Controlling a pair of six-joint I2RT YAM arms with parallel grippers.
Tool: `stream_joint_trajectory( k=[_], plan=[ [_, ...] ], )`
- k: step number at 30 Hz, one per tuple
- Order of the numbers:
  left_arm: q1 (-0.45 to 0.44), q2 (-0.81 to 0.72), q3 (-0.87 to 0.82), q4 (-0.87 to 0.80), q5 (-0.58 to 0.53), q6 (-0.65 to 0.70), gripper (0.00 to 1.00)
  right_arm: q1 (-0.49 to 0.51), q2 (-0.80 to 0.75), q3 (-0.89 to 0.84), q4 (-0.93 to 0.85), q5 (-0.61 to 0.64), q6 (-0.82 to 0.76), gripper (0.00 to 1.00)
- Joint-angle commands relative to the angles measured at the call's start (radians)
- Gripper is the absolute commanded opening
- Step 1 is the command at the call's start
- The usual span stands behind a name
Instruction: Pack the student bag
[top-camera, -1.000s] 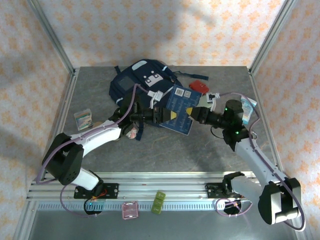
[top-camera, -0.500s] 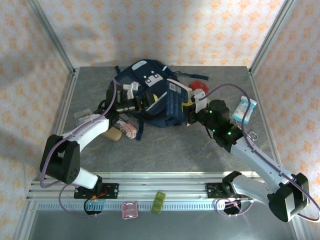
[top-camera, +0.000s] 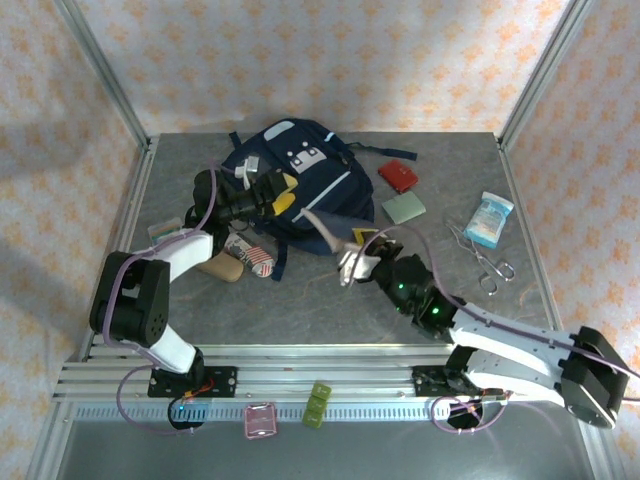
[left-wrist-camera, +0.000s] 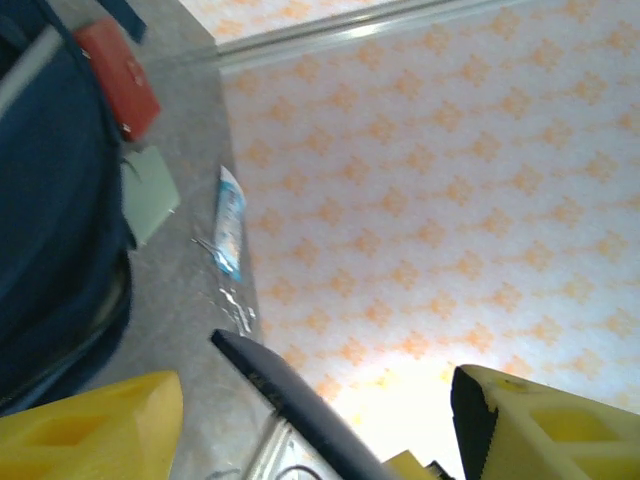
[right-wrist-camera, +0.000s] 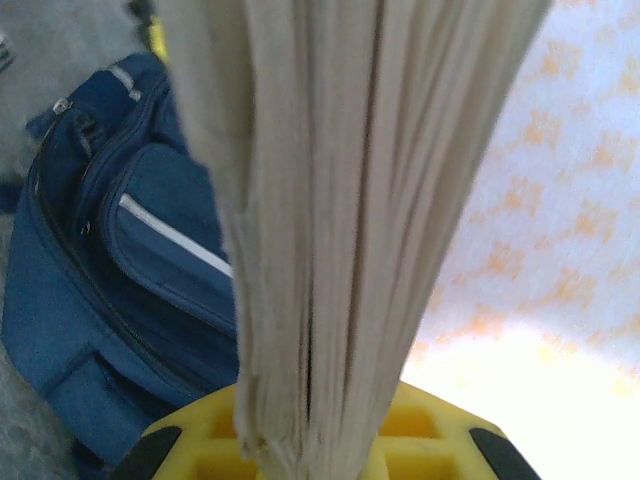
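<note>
Clearly, the student bag (top-camera: 320, 175) lies flat at the far middle of the surface (top-camera: 300, 300), front panel up. Its long axis runs roughly far-to-near, rounded top toward the back wall. The left pincer (top-camera: 278, 192) gapes wide and empty at its left flank. The right pincer (top-camera: 358, 243) clamps a book (top-camera: 322, 225) edge-on, just beside the bag.
</note>
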Motion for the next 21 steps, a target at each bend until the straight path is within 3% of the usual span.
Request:
stream_joint_trajectory(
  k=[1, 6, 11, 12, 17, 21],
  plan=[
    [-0.016, 0.008, 0.003, 0.213, 0.111, -0.125, 0.70, 0.059, 0.047, -0.039, 0.216, 0.177, -0.274, 0.00],
    [-0.070, -0.012, 0.007, 0.112, 0.153, -0.031, 0.72, 0.116, 0.078, -0.041, 0.314, 0.195, -0.352, 0.00],
    [-0.094, -0.035, 0.153, -0.647, 0.060, 0.533, 0.74, 0.164, 0.087, -0.016, 0.317, 0.198, -0.394, 0.00],
    [-0.101, -0.031, 0.174, -0.694, 0.066, 0.567, 0.75, 0.172, 0.088, -0.013, 0.311, 0.196, -0.397, 0.00],
    [-0.141, -0.034, 0.193, -0.674, 0.129, 0.555, 0.72, 0.183, 0.115, -0.015, 0.314, 0.192, -0.427, 0.00],
    [-0.183, -0.034, 0.188, -0.708, 0.156, 0.589, 0.60, 0.183, 0.148, -0.022, 0.393, 0.227, -0.463, 0.00]
  ],
)
